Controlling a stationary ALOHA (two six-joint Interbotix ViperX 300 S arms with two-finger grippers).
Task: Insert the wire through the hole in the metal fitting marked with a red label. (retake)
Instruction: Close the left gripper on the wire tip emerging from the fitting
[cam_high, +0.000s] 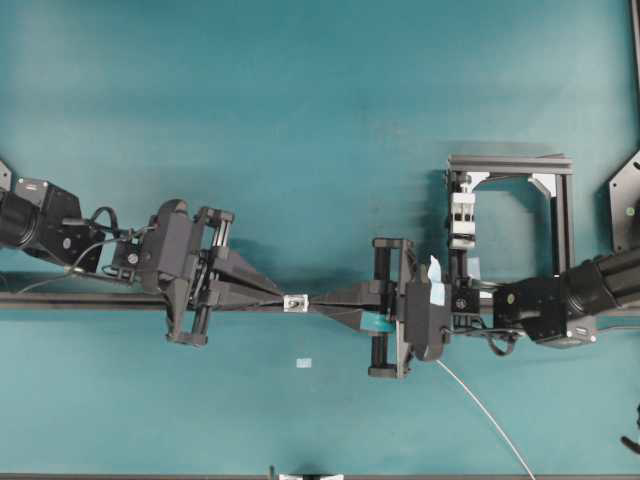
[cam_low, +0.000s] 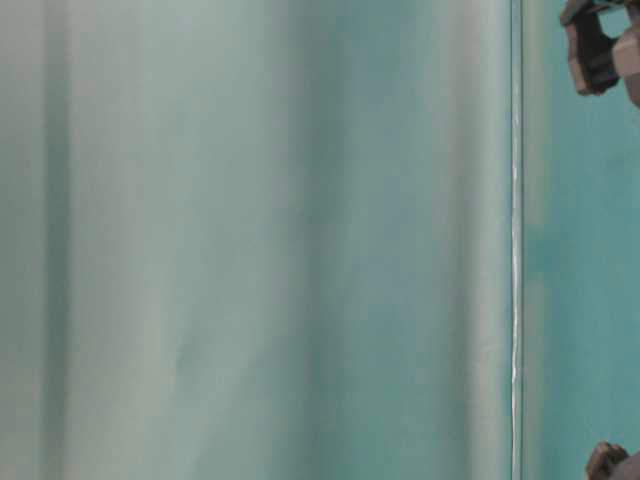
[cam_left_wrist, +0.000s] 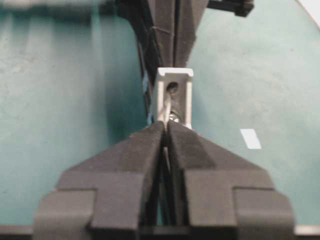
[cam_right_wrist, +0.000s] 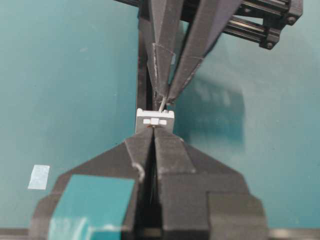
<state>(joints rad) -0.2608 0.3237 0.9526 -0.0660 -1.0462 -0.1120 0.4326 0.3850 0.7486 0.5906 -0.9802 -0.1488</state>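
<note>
The metal fitting (cam_high: 295, 302) is a tiny silvery-white block between my two grippers' tips, above the black rail. In the left wrist view the fitting (cam_left_wrist: 174, 95) shows its dark hole (cam_left_wrist: 172, 88), and the thin wire (cam_left_wrist: 167, 107) runs out of it into my left gripper (cam_left_wrist: 166, 127), which is shut on it. The right gripper (cam_right_wrist: 153, 131) is shut on the wire, tips against the fitting (cam_right_wrist: 155, 120). Past the fitting, the wire (cam_right_wrist: 162, 104) reaches the left fingers (cam_right_wrist: 162, 60). The rest of the wire (cam_high: 480, 408) trails behind the right gripper (cam_high: 313, 302) toward the front edge.
A black frame (cam_high: 560, 215) holding a taller white slotted clamp (cam_high: 462, 215) stands at the back right. A small pale flat rectangle (cam_high: 304, 363) lies on the teal mat in front of the fitting. A black rail (cam_high: 60, 300) crosses the table. The table-level view is mostly blurred teal.
</note>
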